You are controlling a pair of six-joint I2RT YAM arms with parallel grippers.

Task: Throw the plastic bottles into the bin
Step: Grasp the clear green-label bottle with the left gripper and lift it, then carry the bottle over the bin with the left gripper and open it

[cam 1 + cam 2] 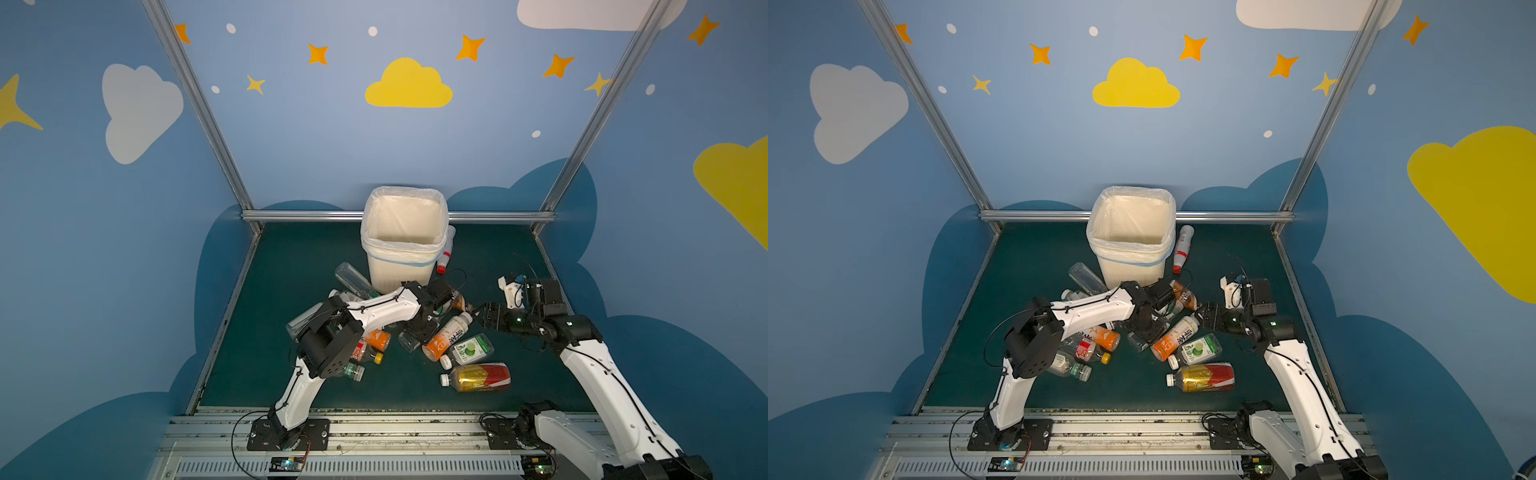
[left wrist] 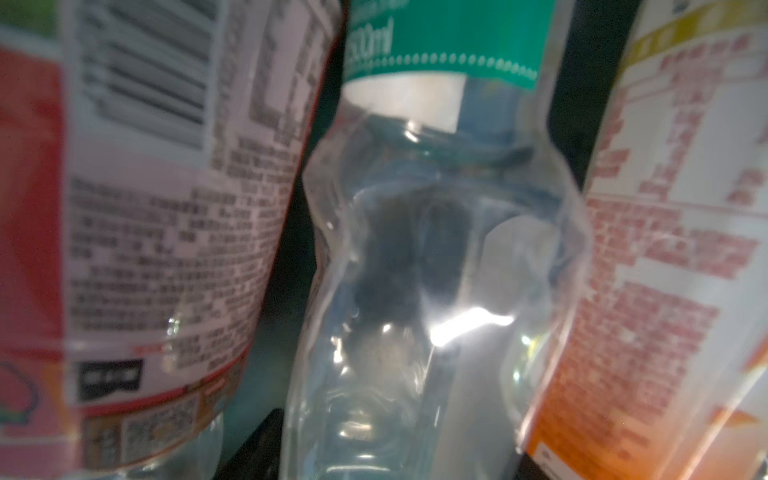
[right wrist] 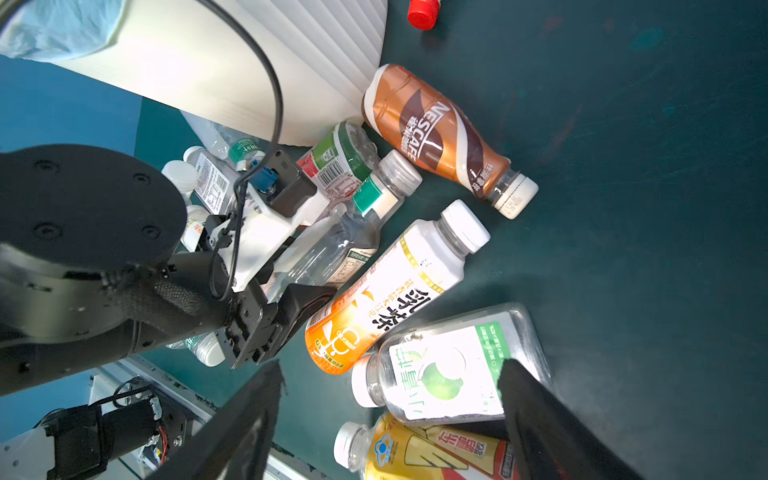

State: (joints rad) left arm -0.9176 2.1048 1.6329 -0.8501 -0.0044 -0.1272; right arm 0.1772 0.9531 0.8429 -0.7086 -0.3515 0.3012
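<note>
Green, dark and scuffed, the table (image 1: 253,353) is boxed in by aluminium rails (image 1: 316,215) and blue walls (image 1: 311,145) painted with clouds and stars. The bin (image 1: 401,272), bag liner folded over its rim, stands at the middle of the table's far edge.

The plastic bottles (image 1: 446,337) lie heaped around the table's middle, just in front of the bin. A white bottle with a red cap (image 1: 1183,245) lies apart, beside the bin's right wall near the far edge; in a top view the bin hides at most a little of it. A brown coffee bottle (image 3: 440,133) touches the bin's foot. An orange-and-white bottle (image 3: 386,291), a lime-labelled bottle (image 3: 449,370) and a yellow-and-red bottle (image 1: 478,377) lie side by side toward the near edge.

The left arm (image 1: 382,307) stretches over the heap and covers several bottles. The left claw (image 1: 415,332) is down among them, seemingly astride a clear bottle with a green band (image 2: 436,249), yet its wrist view is a blurred close-up and I cannot tell whether it grips. The right claw (image 1: 481,314) hangs over the heap's right side, fingers spread wide with nothing in them. The picture's lower edge cuts off the right arm's rear.
</note>
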